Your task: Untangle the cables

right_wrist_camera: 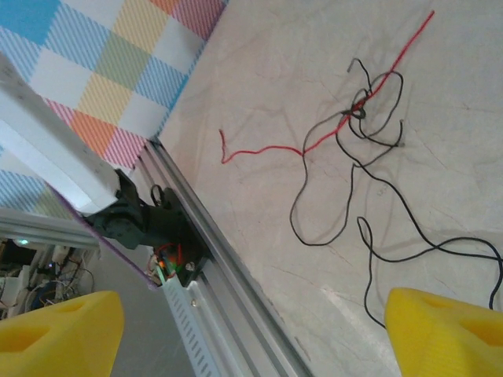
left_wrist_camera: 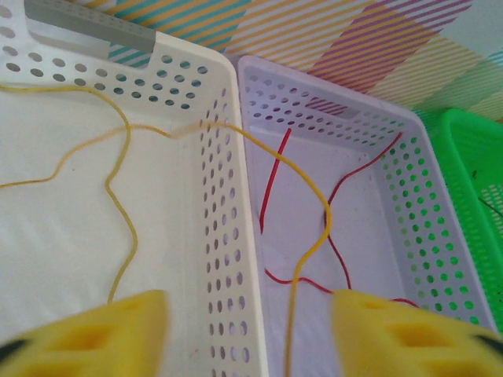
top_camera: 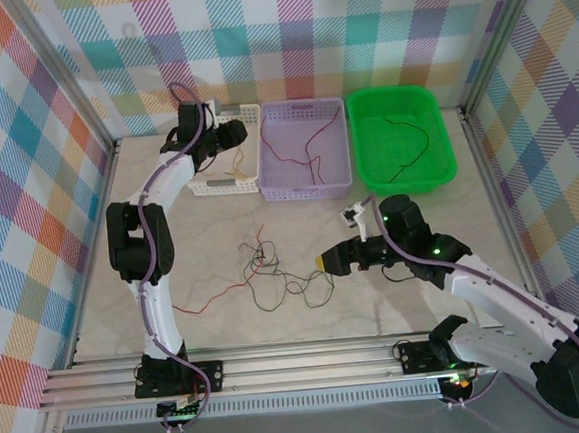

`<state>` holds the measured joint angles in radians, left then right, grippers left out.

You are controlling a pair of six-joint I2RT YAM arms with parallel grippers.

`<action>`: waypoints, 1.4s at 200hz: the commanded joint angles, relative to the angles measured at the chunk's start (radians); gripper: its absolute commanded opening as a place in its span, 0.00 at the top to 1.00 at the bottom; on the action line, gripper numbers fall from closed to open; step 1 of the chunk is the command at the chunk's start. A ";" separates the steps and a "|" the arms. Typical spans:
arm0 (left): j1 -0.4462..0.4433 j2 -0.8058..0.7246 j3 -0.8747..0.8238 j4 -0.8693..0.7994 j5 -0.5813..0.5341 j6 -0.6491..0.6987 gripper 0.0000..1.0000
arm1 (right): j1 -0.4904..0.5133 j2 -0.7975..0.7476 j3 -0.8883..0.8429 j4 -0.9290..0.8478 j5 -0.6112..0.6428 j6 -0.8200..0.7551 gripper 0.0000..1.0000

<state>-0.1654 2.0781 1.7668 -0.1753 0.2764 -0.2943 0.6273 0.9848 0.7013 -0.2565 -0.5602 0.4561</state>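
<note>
A tangle of thin black and red cables lies mid-table; in the right wrist view it is the knot, with a red strand and black loops trailing off. My right gripper hovers just right of the tangle, open and holding nothing. My left gripper is open over the wall between the white basket and the lilac basket. A yellow cable runs loose between its fingers, over the lilac basket and into the white one. A red cable lies in the lilac basket.
Three baskets stand at the back: white, lilac with a red cable, and green holding a black cable. An aluminium rail runs along the near edge. Plaid walls enclose the table.
</note>
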 commanded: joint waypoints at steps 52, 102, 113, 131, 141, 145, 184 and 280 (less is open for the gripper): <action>0.008 -0.310 -0.136 -0.045 0.007 -0.111 0.00 | 0.133 0.401 0.105 0.118 0.157 -0.060 0.21; 0.009 -0.542 -0.234 -0.245 -0.070 -0.173 0.00 | 0.242 0.635 0.196 0.189 0.219 -0.056 0.27; 0.009 -0.603 -0.284 -0.276 -0.078 -0.198 0.00 | 0.263 0.678 0.221 0.191 0.238 -0.059 0.29; 0.007 -0.728 -0.392 -0.295 -0.069 -0.243 0.00 | 0.287 0.731 0.263 0.178 0.272 -0.064 0.39; 0.005 -0.800 -0.465 -0.299 -0.066 -0.262 0.00 | 0.293 0.756 0.273 0.176 0.284 -0.061 0.41; 0.003 -0.831 -0.493 -0.301 -0.065 -0.268 0.00 | 0.294 0.764 0.278 0.173 0.292 -0.057 0.43; -0.056 -1.052 -0.723 -0.334 -0.055 -0.300 0.00 | 0.301 0.774 0.318 0.101 0.347 -0.073 0.92; -0.285 -1.159 -1.049 -0.276 -0.053 -0.325 0.00 | 0.300 0.355 0.462 -0.236 0.488 -0.192 1.00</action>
<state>-0.3859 0.9279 0.7582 -0.4946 0.2420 -0.6029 0.9245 1.4052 1.1133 -0.3721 -0.1120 0.3134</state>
